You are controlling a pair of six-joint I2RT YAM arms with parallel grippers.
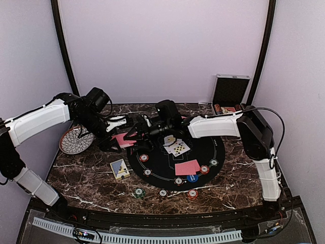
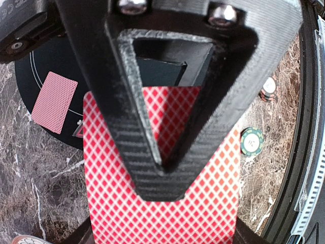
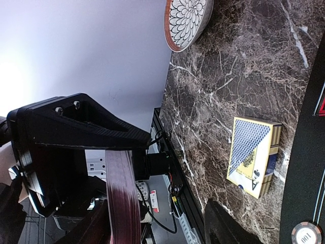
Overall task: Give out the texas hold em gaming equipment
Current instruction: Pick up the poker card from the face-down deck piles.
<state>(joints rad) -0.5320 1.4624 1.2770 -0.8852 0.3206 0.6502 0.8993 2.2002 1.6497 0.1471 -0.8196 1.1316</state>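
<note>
Pale lilac walls; dark marble table [image 1: 76, 178] with a round black poker mat [image 1: 157, 165] at centre.

- Left gripper [image 2: 161, 190]: clenched on a stack of red-backed cards [image 2: 117, 203], held up over the mat's left rim.
- Right gripper [image 3: 155, 223]: reached across to that stack, jaws parted on either side of its edge. No card is gripped that I can see.
- Already on the mat: face-up cards [image 1: 176, 146], face-down cards [image 1: 187, 167], and chips around the near rim [image 1: 204, 169]. A green chip [image 1: 139, 192] lies off the mat.
- Blue card box [image 3: 254, 155] and patterned plate [image 3: 188, 20] sit to the left, and the silver case [image 1: 231, 91] at back right.

Step, as I judge it: dealing, with the right arm about to draw from the held stack. The next move calls for pinching the outermost card alone, sliding it free without dragging its neighbours, then laying it on the mat.

Hard to make out: from above, the wrist housings cover where the grippers meet. I cannot tell whether a right pad touches a card. The stack's count and the card faces are unreadable.
</note>
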